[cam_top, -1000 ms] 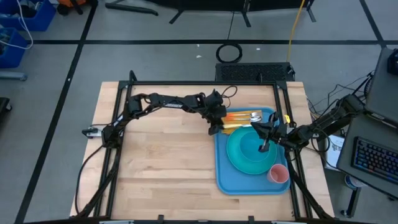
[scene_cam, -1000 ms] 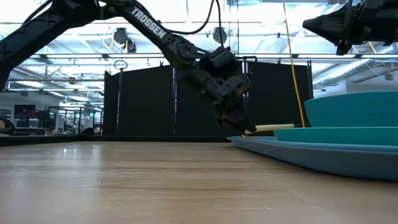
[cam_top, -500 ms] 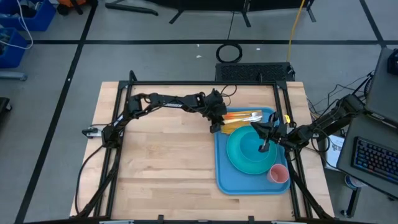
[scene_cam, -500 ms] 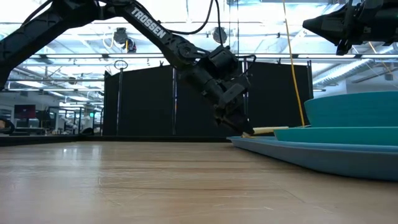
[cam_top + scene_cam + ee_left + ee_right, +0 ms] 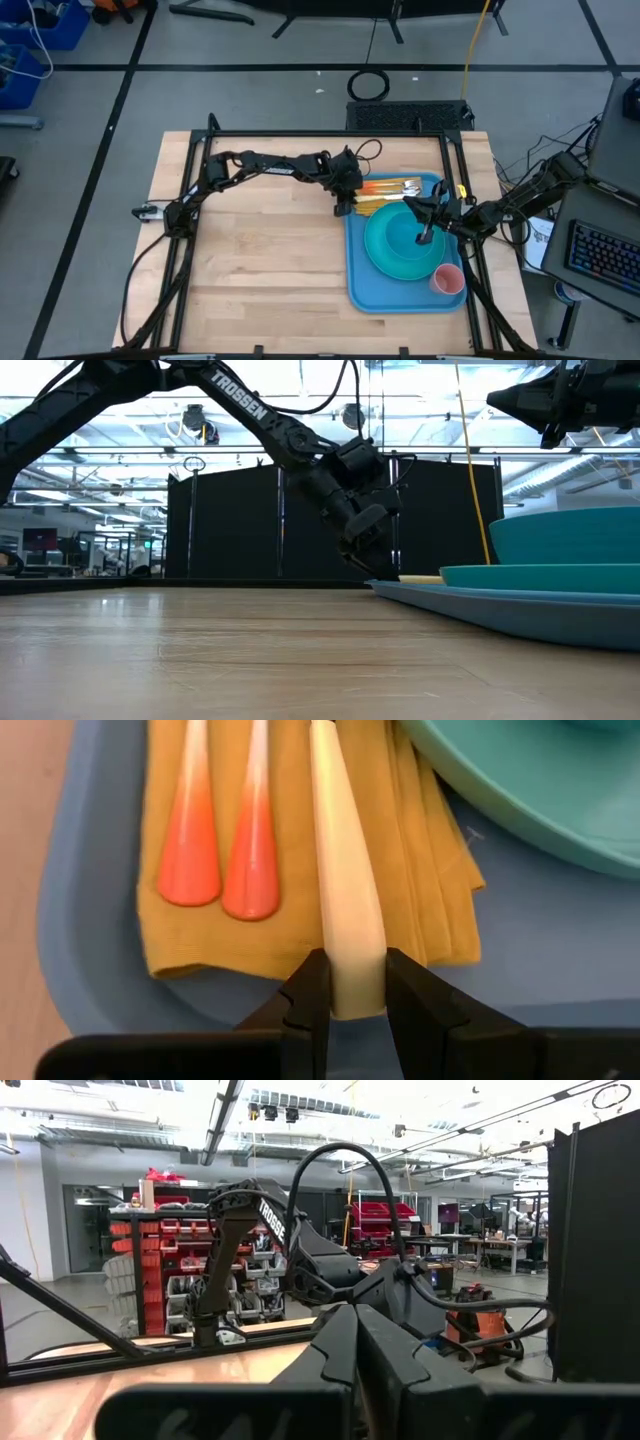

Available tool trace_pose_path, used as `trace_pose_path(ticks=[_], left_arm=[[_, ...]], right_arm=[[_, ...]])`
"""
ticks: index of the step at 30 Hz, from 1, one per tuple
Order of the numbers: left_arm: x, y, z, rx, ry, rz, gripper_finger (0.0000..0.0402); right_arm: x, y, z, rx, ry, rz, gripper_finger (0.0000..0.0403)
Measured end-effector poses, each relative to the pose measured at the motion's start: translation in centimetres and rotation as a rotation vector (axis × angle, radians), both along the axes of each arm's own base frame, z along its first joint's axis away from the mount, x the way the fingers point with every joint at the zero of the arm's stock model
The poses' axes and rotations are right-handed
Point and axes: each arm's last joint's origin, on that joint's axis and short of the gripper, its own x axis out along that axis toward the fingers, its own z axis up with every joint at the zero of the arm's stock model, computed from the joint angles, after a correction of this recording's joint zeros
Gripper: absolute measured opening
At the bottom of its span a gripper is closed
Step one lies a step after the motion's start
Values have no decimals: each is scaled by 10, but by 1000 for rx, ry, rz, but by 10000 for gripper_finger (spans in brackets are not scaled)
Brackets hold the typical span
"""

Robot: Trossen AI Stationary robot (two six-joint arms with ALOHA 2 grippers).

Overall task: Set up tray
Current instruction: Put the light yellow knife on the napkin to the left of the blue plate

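The bright-blue tray (image 5: 360,285) holds a turquoise plate (image 5: 398,245), a pink cup (image 5: 447,279) and a yellow-orange folded napkin (image 5: 290,840) at its far left corner. Two orange-handled utensils (image 5: 220,840) and a cream-handled utensil (image 5: 340,870) lie along the napkin. My left gripper (image 5: 348,995) is at the tray's left rim, shut on the cream handle. My right gripper (image 5: 425,233) hovers shut above the plate, touching nothing. My left gripper pinches the cream-handled utensil by the free end of its handle (image 5: 350,982), between its two fingers (image 5: 310,992). It comes from the table's left, slanting down, in line with the handle. The handle lies about level on the napkin, its end past the napkin's edge.
Bare wooden table (image 5: 260,260) spreads to the left of and in front of the tray. The black frame posts (image 5: 205,135) stand at the far corners. The plate's rim (image 5: 520,830) lies close beside the napkin.
My left gripper has shifted slightly toward the table's left and tipped lower. The cream handle, raised at a slant before, has come down to lie about level over the tray. My right arm has kept still.
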Motion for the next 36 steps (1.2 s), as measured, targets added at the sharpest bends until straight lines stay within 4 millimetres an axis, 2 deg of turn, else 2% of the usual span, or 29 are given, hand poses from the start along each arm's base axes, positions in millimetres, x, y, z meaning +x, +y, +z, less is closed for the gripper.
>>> trace_pose_path(ticks=[16, 23, 36], left_arm=[[3, -14, 0, 19, -22, -115, 77], [4, -10, 1, 25, -28, -50, 77], [4, -9, 2, 27, -30, -43, 77]], right_arm=[[0, 0, 0, 0, 0, 0, 0], [0, 0, 0, 0, 0, 0, 0], [0, 0, 0, 0, 0, 0, 0]])
